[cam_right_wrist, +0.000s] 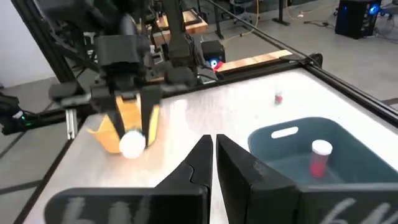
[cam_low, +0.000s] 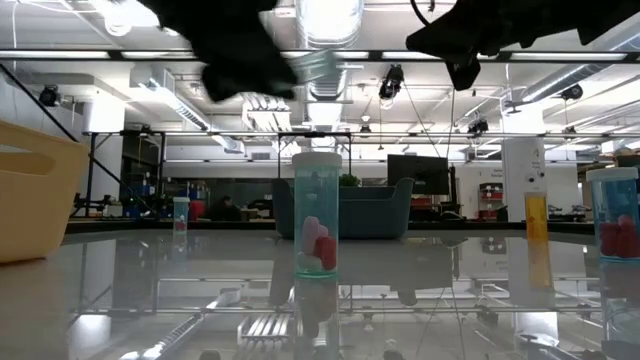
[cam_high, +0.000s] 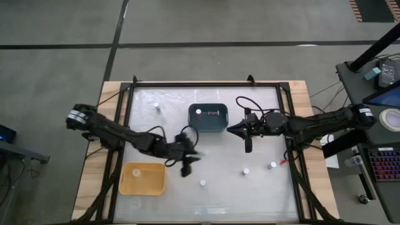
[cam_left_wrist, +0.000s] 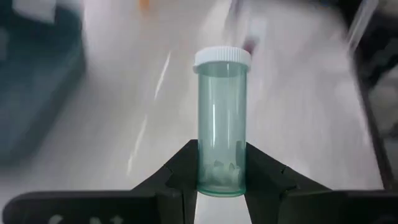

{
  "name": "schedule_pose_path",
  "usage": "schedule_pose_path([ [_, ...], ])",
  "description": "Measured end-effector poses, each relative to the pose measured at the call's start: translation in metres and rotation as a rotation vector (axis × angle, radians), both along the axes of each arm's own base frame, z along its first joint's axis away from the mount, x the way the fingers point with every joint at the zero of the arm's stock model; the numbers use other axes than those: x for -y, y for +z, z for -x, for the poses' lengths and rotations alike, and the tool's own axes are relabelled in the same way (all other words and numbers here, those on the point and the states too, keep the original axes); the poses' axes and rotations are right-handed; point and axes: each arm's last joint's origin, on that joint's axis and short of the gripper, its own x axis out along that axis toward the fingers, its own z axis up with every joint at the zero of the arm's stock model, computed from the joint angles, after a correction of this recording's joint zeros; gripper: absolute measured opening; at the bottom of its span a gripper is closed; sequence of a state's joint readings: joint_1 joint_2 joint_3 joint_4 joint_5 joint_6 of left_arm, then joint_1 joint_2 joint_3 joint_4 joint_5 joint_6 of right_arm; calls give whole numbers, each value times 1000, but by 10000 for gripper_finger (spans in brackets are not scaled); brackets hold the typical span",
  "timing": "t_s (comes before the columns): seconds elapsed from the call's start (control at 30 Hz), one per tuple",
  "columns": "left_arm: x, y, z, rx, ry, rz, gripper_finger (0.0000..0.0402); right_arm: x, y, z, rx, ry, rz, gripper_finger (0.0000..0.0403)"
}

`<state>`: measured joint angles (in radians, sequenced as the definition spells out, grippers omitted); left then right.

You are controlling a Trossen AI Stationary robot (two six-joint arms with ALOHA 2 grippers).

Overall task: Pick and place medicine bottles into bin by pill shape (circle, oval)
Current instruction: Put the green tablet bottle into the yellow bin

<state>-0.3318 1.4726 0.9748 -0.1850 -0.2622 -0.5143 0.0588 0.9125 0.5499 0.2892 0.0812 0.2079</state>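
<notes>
The left gripper (cam_left_wrist: 221,180) holds a bottle (cam_left_wrist: 221,121). The bottle is clear green with a white cap. Its two fingers (cam_left_wrist: 177,180) press on the bottle's lower part, one on each side. Small pale pills lie at the bottom, but their shape is too hard to make out. The table behind it is a blur.

From above, this gripper (cam_high: 187,156) is in the air near the yellow bin (cam_high: 142,178). The bottle shows there only as a pale smear. The right wrist view shows it better: the left gripper (cam_right_wrist: 130,118) hangs in front of the yellow bin (cam_right_wrist: 106,137), with the white cap (cam_right_wrist: 131,144) facing the camera.

The right gripper (cam_right_wrist: 213,155) is closed and holds nothing. It is beside the blue bin (cam_right_wrist: 348,146). A bottle with red inside (cam_right_wrist: 319,157) stands in that bin. From above you see its white cap (cam_high: 199,112) and some of the red.

More bottles stand on the table (cam_high: 262,187): one (cam_high: 157,107) at the far left, and three (cam_high: 245,170) (cam_high: 272,165) (cam_high: 202,183) nearer the front. The low view shows one close up (cam_low: 317,212), with red and pink pills inside. The arms there are cut off at the top.
</notes>
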Motion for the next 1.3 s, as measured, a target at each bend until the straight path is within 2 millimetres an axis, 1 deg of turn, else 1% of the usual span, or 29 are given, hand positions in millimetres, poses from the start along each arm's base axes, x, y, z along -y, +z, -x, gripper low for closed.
schedule_pose_path([
  [0.07, 8, 9, 20, -117, 33, 51, 82, 0, -1, -1, -2, 0, 8, 13],
  [0.17, 19, 22, 47, -244, 63, 132, 82, 0, -2, -2, -8, 3, 23, 13],
  [0.3, 36, 36, 81, -407, 21, 255, 82, 0, -5, -4, -21, 3, 26, 13],
  [0.4, 45, 37, 108, -562, 0, 305, 82, 0, -8, -6, -38, 3, 27, 13],
  [0.47, 49, 35, 122, -647, 12, 279, 82, 0, -11, -8, -49, 3, 28, 13],
  [0.53, 52, 30, 132, -712, 18, 229, 82, 0, -13, -9, -59, 4, 29, 13],
  [0.6, 54, 25, 134, -749, 19, 196, 82, 0, -15, -11, -68, 3, 29, 13],
  [0.7, 55, 12, 131, -789, 39, 159, 82, -1, -17, -12, -76, 2, 29, 13],
  [0.77, 57, 4, 126, -812, 47, 135, 82, -1, -18, -14, -75, 1, 30, 13],
  [1.0, 68, -21, 107, -854, -48, 33, 82, -1, -18, -15, -66, 1, 29, 13],
  [1.13, 71, -34, 98, -879, -61, -1, 82, -1, -18, -15, -65, 1, 29, 13],
  [1.3, 72, -42, 95, -912, -62, -13, 82, -1, -18, -15, -65, -3, 30, 13],
])
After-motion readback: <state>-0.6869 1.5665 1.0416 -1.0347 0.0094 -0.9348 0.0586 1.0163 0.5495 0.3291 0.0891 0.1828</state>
